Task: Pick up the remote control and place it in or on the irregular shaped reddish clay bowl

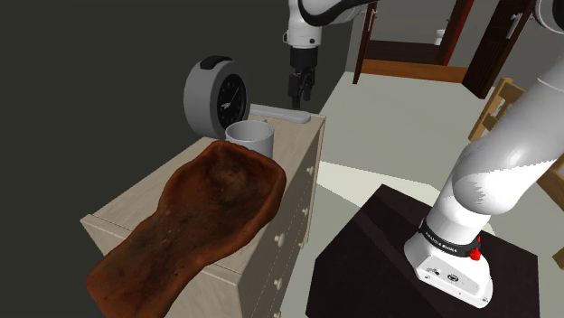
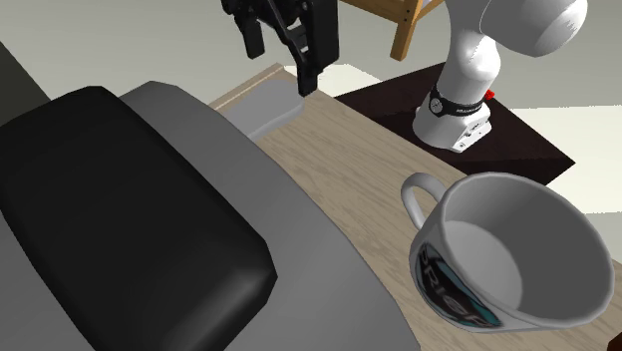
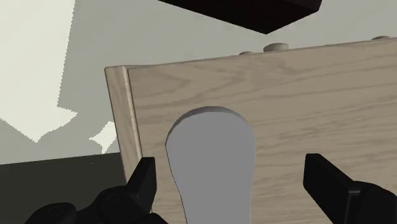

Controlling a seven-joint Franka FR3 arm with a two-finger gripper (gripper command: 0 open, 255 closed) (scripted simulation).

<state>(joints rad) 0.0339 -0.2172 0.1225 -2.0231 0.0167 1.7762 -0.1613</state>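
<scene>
Remote: the flat, plain grey remote control with a rounded end [image 3: 213, 165] lies on the pale wood-grain worktop [image 3: 305, 108] of a drawer chest. It is at the far corner, close to the edge, and well apart from the bowl.
Claw: my all-black two-finger claw [image 3: 233, 184] hangs just above the remote control. Its fingers are spread wide, one on either side, and touch nothing, so it is released and holds nothing.
Why so: the wrist view shows the remote control centred between the fingers and running along the gap. I read this as the line-up for a straight descent and a pinch across its narrow width. The grasp is not yet made.
Bowl: the irregular, long and shallow reddish-brown clay bowl [image 1: 203, 217] sits at the near end of the worktop in the shoulder view. Its broad open top should be a forgiving drop target.
Between: a pale grey mug [image 1: 250, 137] stands just beside the clay bowl's far rim, between it and the remote control. A round grey alarm clock with a black face [image 1: 215, 95] stands beside the mug. I judge the carry must rise over the mug.
Writing: the mug carries a teal and dark print [image 2: 444, 284], but I cannot make out its letters. A dark band [image 1: 447, 242] near the arm's base bears pale lettering too small to read. I see no label on the remote control.
</scene>
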